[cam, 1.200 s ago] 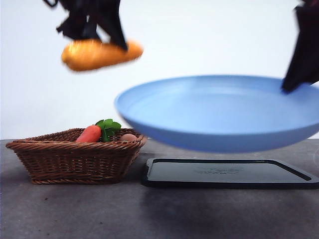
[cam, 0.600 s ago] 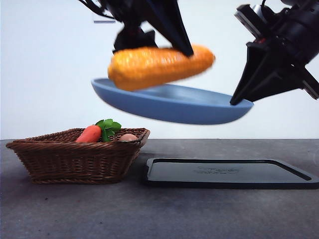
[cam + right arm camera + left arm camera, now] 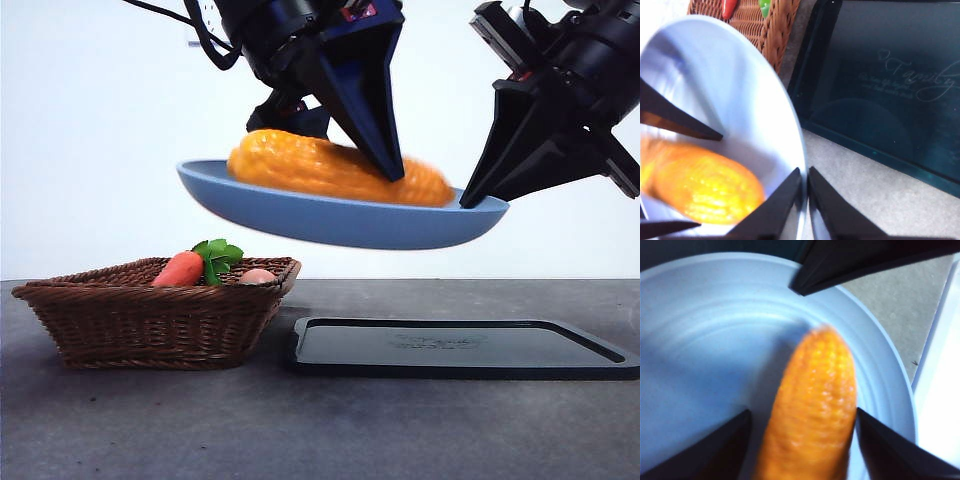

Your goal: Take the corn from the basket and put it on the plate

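The orange-yellow corn (image 3: 335, 170) lies tilted inside the light-blue plate (image 3: 330, 222), which hangs in the air above the table. My left gripper (image 3: 345, 150) straddles the corn from above, jaws open; in the left wrist view the blurred corn (image 3: 812, 405) sits between them over the plate (image 3: 700, 340). My right gripper (image 3: 472, 198) is shut on the plate's right rim; its wrist view shows its jaws (image 3: 805, 177) pinching the plate (image 3: 725, 90) with the corn (image 3: 700, 187) inside. The wicker basket (image 3: 150, 320) stands on the table below, at the left.
A carrot (image 3: 180, 270) with green leaves and a small tan ball (image 3: 258, 276) remain in the basket (image 3: 775, 30). A flat black tray (image 3: 460, 350) lies on the grey table to the basket's right, under the raised plate.
The corn has come down from above the plate into it and now rests there, tilted. The left gripper followed it down. The plate and right gripper stayed in place.
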Robot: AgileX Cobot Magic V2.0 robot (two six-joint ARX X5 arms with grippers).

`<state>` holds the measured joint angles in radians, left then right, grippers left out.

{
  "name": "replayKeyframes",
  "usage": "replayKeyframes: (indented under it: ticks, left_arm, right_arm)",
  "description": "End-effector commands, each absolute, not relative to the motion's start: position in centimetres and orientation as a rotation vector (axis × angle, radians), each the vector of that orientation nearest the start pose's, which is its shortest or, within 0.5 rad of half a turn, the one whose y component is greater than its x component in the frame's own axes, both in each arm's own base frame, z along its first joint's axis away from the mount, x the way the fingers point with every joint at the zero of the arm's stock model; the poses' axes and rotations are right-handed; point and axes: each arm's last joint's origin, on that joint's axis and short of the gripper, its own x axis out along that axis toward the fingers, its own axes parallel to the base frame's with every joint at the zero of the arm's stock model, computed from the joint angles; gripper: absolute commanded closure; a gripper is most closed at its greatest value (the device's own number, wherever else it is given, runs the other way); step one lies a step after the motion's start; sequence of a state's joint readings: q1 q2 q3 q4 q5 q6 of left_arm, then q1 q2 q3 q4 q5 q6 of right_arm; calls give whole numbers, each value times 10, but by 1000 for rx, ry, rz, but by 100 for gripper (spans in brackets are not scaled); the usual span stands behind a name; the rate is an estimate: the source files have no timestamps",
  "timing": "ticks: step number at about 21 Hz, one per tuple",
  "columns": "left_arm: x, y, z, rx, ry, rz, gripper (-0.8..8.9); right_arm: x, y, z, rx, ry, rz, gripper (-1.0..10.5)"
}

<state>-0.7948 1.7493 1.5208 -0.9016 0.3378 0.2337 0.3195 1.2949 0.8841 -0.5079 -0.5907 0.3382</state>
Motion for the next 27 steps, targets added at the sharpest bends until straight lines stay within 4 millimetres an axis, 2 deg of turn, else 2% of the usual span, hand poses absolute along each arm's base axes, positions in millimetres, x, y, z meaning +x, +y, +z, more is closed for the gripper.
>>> replayKeyframes:
  ticks: [1, 7, 15, 21, 24, 27]
  left_arm:
    - [245, -270, 282, 449, 1037, -1141, 436]
    - [238, -262, 303, 434, 972, -1147, 433]
    - [230, -251, 356, 409, 858, -1152, 433]
    - [225, -244, 392, 396, 809, -1152, 434]
    - [223, -242, 404, 390, 780, -1154, 435]
    - [223, -242, 407, 372, 783, -1146, 435]
  right_arm:
    - [238, 97, 247, 414, 1057, 703, 944]
    - [239, 97, 246, 398, 1053, 701, 944]
    - [242, 89, 245, 382, 1034, 641, 944]
    - [259, 57, 241, 437, 979, 521, 944]
    - [274, 40, 227, 476, 984, 451, 944]
    - [289, 27, 209, 505, 1000, 402, 944]
